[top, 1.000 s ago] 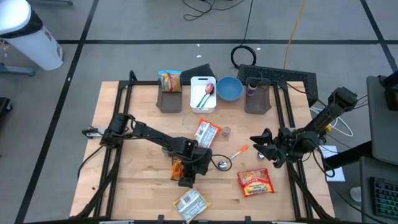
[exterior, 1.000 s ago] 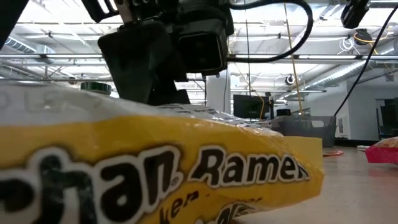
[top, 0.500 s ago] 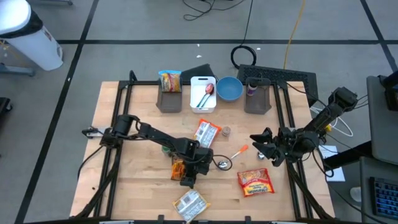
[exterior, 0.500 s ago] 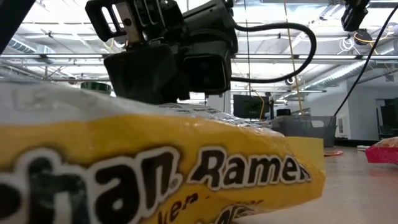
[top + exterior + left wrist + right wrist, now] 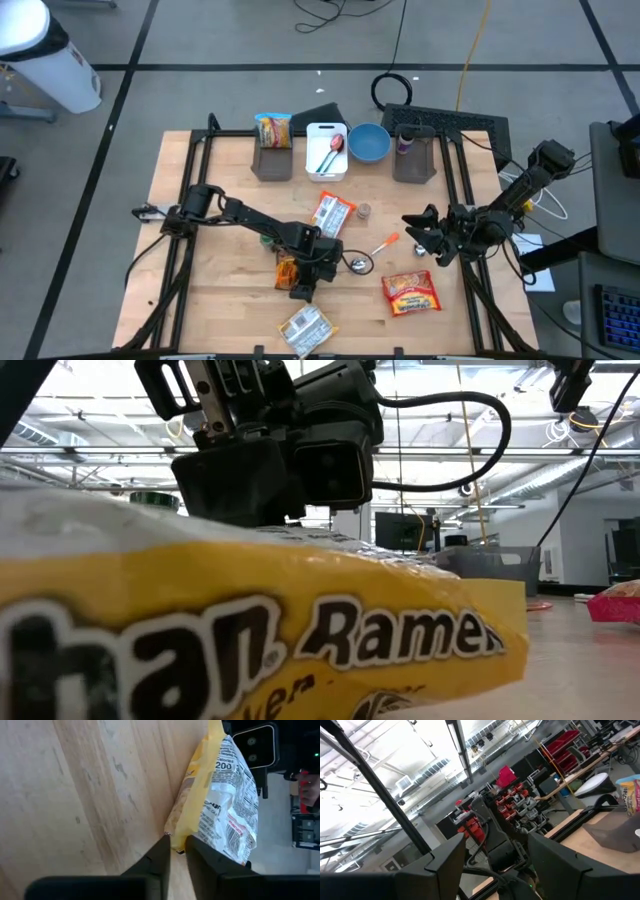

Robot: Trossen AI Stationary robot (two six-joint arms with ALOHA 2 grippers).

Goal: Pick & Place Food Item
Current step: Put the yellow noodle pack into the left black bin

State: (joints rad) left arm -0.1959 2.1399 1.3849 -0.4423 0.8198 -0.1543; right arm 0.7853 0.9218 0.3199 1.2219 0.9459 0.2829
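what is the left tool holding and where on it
The left tool pinches the yellow plastic ramen packet by its crimped end edge. The right tool holds nothing.

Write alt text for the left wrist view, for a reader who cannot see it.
The left tool pinches the corner of a yellow ramen packet, its two dark fingers closed on the packet's edge. The packet, its nutrition label showing, lies on the light wooden table. Dark equipment stands beyond the table's edge.
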